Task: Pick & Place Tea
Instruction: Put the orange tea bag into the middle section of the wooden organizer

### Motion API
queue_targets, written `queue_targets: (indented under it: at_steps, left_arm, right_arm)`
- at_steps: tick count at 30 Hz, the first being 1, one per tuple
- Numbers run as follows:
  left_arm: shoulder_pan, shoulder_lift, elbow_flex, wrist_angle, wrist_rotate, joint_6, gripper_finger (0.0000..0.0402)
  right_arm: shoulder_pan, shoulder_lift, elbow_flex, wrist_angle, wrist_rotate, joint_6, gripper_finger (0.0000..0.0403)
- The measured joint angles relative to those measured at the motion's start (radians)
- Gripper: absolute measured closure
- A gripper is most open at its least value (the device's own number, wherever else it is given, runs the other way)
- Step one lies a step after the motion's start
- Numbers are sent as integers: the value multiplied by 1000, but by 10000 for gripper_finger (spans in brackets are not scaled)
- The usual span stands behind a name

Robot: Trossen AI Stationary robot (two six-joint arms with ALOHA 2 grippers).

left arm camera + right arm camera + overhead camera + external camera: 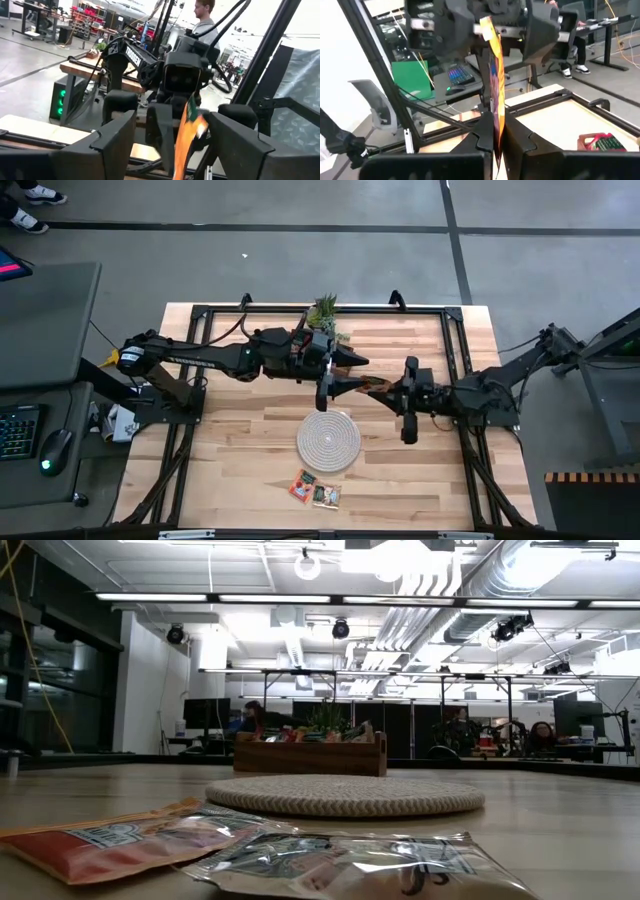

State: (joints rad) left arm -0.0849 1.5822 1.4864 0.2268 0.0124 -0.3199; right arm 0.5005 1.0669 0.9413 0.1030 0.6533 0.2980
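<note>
Pale wood filled the table (400,470) from above, where both arms met over its middle, the round mat (328,440) just nearer. Two tea sachets (315,490) lay beyond that, untouched.

Past the left gripper (172,132), jaws apart, an orange sachet (182,140) hung edge-on.

The right gripper (495,132) pinched that sachet (495,95). I'd judge the left should close on it next, taking it from the right.

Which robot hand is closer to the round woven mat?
The left gripper, just slightly. It hangs open above the mat's far edge. The right gripper sits off toward the right, shut on an orange tea sachet between the two.
</note>
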Motion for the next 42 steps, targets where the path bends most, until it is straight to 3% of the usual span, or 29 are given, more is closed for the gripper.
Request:
queue_targets:
  at_steps: [18, 23, 33, 42]
  left_arm:
    - [0, -1, 1, -73, -22, -2, 161]
    - [0, -1, 2, -71, -26, 0, 219]
    - [0, -1, 2, -71, -26, 46, 383]
    - [0, -1, 2, -66, -41, 53, 400]
  right_arm:
    - [-63, 44, 0, 59, -69, 9, 393]
    - [-63, 44, 0, 59, -69, 10, 393]
    - [-63, 44, -1, 59, -68, 12, 393]
    - [-63, 43, -1, 53, -87, 31, 392]
